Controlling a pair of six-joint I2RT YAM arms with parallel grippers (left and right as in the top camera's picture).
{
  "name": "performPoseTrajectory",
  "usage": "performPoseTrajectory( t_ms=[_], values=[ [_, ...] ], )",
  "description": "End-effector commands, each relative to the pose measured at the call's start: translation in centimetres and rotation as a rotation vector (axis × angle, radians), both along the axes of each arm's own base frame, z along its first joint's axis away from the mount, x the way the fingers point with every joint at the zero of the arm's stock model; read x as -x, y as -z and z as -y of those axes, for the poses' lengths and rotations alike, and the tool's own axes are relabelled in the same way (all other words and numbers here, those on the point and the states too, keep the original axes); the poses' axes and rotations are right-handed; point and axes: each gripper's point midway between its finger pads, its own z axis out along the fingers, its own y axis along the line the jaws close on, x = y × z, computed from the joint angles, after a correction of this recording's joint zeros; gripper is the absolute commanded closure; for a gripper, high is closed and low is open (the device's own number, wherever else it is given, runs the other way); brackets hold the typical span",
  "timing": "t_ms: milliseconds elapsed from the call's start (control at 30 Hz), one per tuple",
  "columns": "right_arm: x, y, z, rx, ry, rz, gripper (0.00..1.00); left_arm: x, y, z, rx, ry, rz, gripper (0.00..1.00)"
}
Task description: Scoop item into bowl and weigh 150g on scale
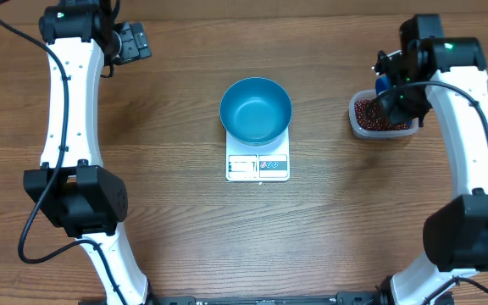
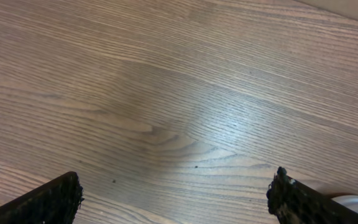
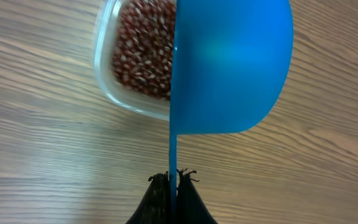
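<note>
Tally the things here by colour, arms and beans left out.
Blue: 2 (bowl, scoop)
White: 1 (scale)
Clear: 1 (tub)
Total: 4

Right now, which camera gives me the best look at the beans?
The right wrist view: the beans lie in the tub up close, though the scoop hides part. Overhead they are a small dark patch partly under the right arm. The left wrist shows table, no beans.
</note>
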Motion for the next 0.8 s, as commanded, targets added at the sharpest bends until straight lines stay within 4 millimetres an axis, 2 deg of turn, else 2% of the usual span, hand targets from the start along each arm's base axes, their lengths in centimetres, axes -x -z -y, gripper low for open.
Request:
performPoseTrajectory(
  t_ms=[0, 133, 233, 367, 467, 567, 767],
  values=[
    [-0.1, 0.8, 1.7, 0.114, 0.012, -0.032, 0.96, 0.1, -1.1, 0.3, -0.007, 0.002, 0.022, 0.0],
    [-0.3, 2.2, 1.7, 0.116, 0.01, -0.071, 0.96, 0.1, -1.1, 0.3, -0.007, 0.003, 0.023, 0.0],
    [-0.6, 3.6, 2.2, 0.16, 0.014, -0.11, 0.96, 0.1, -1.1, 0.3, -0.007, 0.003, 0.023, 0.0],
    [-1.0, 4.4, 2.4, 0.254, 0.005, -0.129, 0.96, 0.1, -1.1, 0.3, -0.007, 0.003, 0.023, 0.0],
    [-2.0, 4.1, 2.2, 0.342, -0.026, -0.099, 0.96, 0.1, -1.1, 0.3, -0.007, 0.003, 0.023, 0.01],
    [-2.5, 2.8, 2.0, 0.475, -0.074, -0.081, 0.97, 0.1, -1.1, 0.3, -0.007, 0.003, 0.023, 0.0],
    [-1.9, 2.7, 0.5, 0.499, -0.148, -0.116, 0.96, 0.1, -1.1, 0.3, -0.007, 0.003, 0.023, 0.0]
  ],
)
